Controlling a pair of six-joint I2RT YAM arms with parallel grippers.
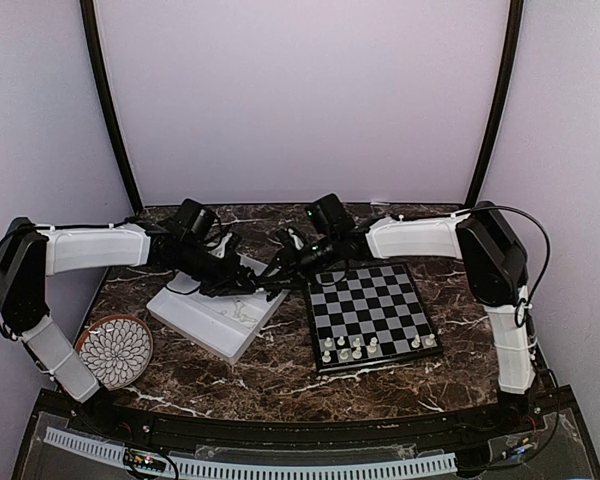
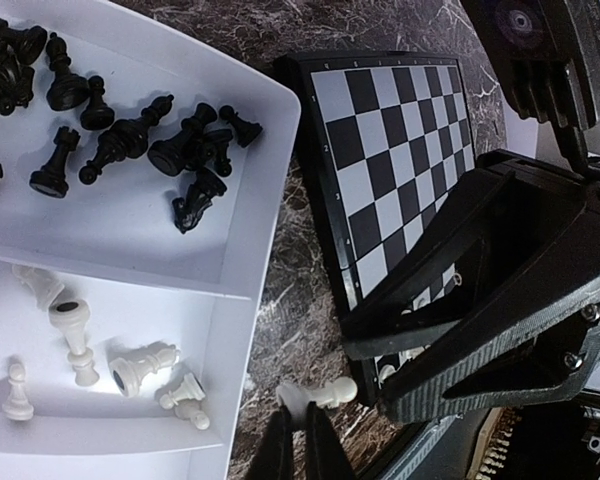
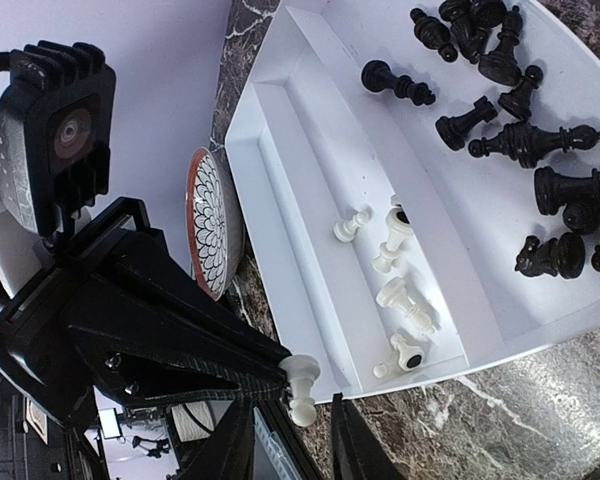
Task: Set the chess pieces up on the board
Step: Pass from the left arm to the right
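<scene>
Dark marbled surface [image 1: 280,375]; the board [image 1: 372,295] sits right of centre, a white tray [image 1: 208,325] left of it holding loose chess pieces [image 2: 125,140]. Between them the left tool [image 2: 300,425] pinches a white pawn [image 2: 325,392]; the right tool [image 3: 292,425] gapes open just beside it

Top cam: high, behind the arm bases, tilted down and forward, far enough to frame the whole bench [image 1: 280,378]. Left wrist cam: close over the tray [image 2: 130,240], faces right toward the board [image 2: 380,150] and right hand [image 2: 365,372]. Right wrist cam: close, faces left across the tray to the plate [image 3: 208,225] and left hand [image 3: 283,368]. Wrist views share the tray and one white piece [image 2: 320,393].
</scene>
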